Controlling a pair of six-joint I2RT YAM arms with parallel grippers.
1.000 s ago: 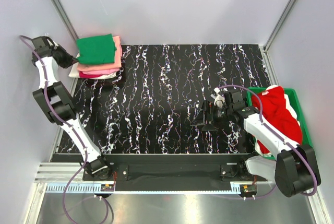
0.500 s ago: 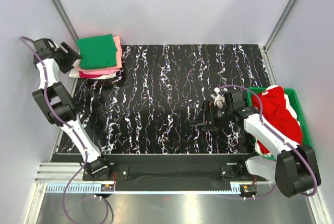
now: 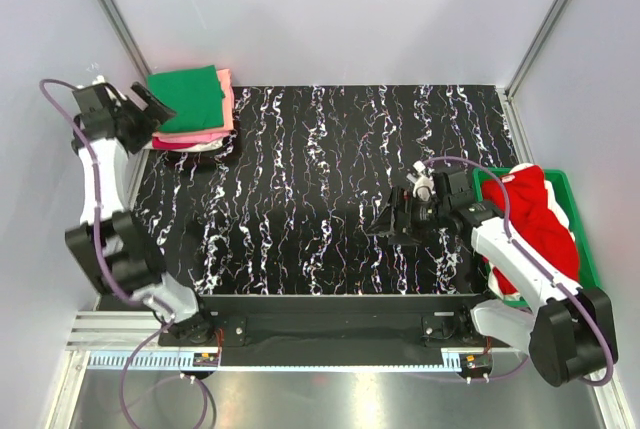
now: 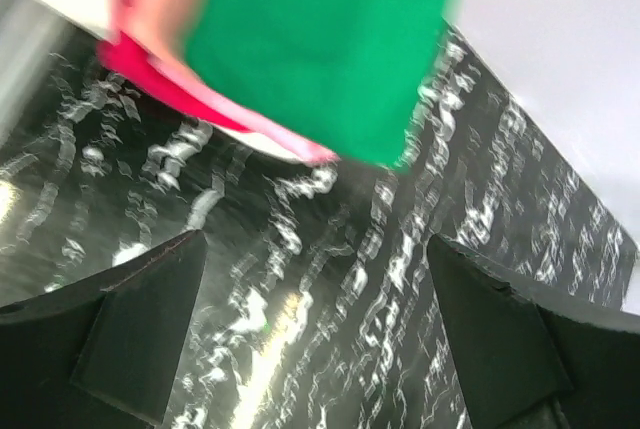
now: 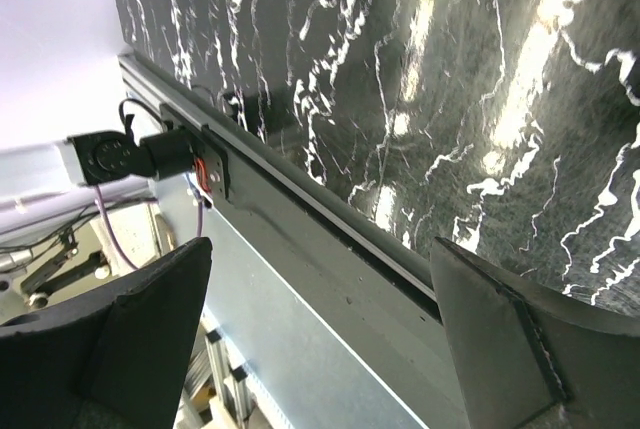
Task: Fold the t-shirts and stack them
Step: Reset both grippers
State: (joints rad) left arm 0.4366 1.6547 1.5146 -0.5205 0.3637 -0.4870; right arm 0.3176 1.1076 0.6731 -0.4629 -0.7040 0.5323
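Observation:
At the table's far left corner lies a stack of folded t-shirts: bright green (image 3: 186, 97) on top, then salmon-peach (image 3: 222, 109), hot pink (image 3: 190, 138) and white at the bottom. My left gripper (image 3: 148, 112) stands open just off the stack's left edge, holding nothing. The left wrist view shows the green shirt (image 4: 320, 39) and the pink layer (image 4: 150, 74) ahead of the open left gripper (image 4: 315, 339). A red t-shirt (image 3: 535, 219) lies crumpled in the green bin (image 3: 583, 244). My right gripper (image 3: 392, 221) hovers open over the table right of centre, empty.
The black marbled table (image 3: 310, 169) is walled at the back and on both sides. The right wrist view looks down past the table's front edge (image 5: 330, 219) to the metal rail and a cable (image 5: 110, 219).
My left gripper has opened beside the stack and its wrist has swung round a little. The right gripper has tilted slightly.

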